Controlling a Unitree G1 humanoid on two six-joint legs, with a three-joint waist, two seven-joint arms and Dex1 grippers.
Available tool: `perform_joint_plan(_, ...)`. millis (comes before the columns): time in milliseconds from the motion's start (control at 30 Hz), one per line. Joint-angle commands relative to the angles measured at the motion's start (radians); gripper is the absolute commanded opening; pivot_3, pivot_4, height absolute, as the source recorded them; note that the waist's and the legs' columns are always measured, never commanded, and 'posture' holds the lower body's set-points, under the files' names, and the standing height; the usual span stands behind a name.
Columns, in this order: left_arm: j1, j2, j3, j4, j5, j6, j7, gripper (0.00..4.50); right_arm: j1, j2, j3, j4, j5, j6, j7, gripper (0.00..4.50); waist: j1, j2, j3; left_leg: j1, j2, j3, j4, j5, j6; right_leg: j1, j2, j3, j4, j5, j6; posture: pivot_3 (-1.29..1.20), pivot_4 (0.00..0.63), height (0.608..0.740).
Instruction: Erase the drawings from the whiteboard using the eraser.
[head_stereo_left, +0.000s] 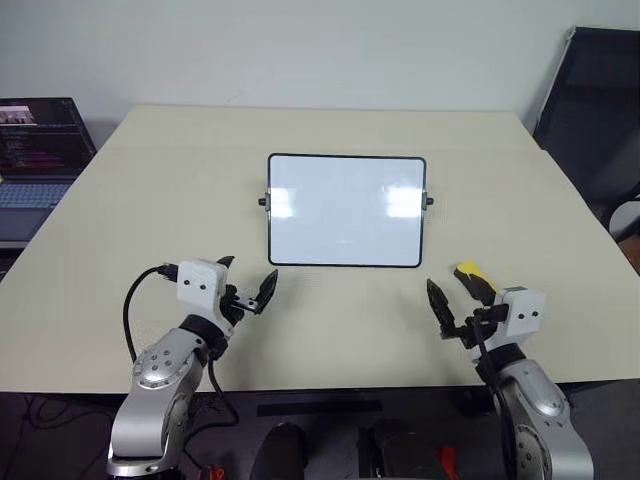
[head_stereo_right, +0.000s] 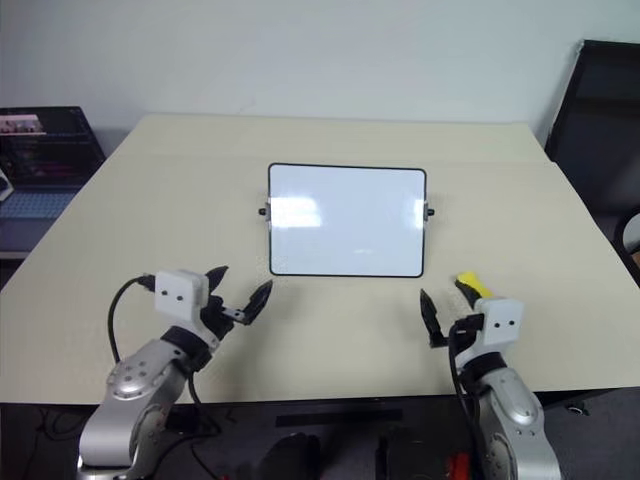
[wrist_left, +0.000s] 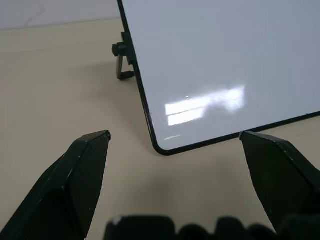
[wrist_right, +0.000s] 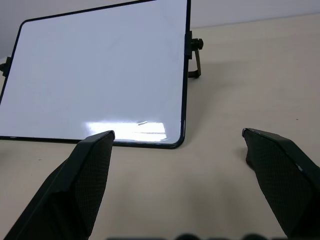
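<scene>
The whiteboard (head_stereo_left: 346, 210) is seen propped on its small side stands at the middle of the pale table (head_stereo_left: 120, 240), and everything here is placed against it. No blue marks can be made out on its glossy face; only window glare and a faint streak near the lower edge are visible, so the drawings are either already wiped or too faint to be judged. The eraser (head_stereo_left: 474, 279), yellow on top, is found just off the board's near right corner, lying on the table and partly hidden behind the right gripper (head_stereo_left: 456, 303). That gripper is held wide, with nothing between its fingers, hovering low just short of the board's near edge. The left gripper (head_stereo_left: 247, 283) is spread wide too, empty, and is poised off the board's near left corner. A laptop (head_stereo_left: 40, 150) is noted well away to the board's left, and a dark chair (head_stereo_left: 595, 110) well away to its right. Judged from this layout, the wiping step looks finished or not under way, with the eraser set down. If any mark remains, the next move calls for the eraser to be re-gripped by the right gripper, flat side down, and swept across the board's face
</scene>
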Motion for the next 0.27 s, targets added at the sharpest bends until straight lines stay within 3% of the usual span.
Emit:
perform_joint_plan(33,-0.005,0.004,0.001,-0.043,0.024,-0.029,0.022,4.50,0.004,-0.019,-0.001,-0.029,0.023,-0.025,0.009,4.48,0.001,0.000,0.000,0.000,0.000,0.000,0.000,0.000,0.000,0.000,0.000,0.000,0.000,0.000,0.001,0.00,0.150,0.740)
perform_joint_plan(267,0.036,0.011,-0.029,-0.034,0.041,-0.063,0.009,4.50,0.051,-0.069,-0.003,-0.077,0.039,0.009,0.002,4.48,0.002,0.000,0.000,0.000,0.000,-0.001,-0.003,-0.001,-0.001,0.000,-0.001,-0.001,0.000,0.000,0.003,0.00,0.150,0.740)
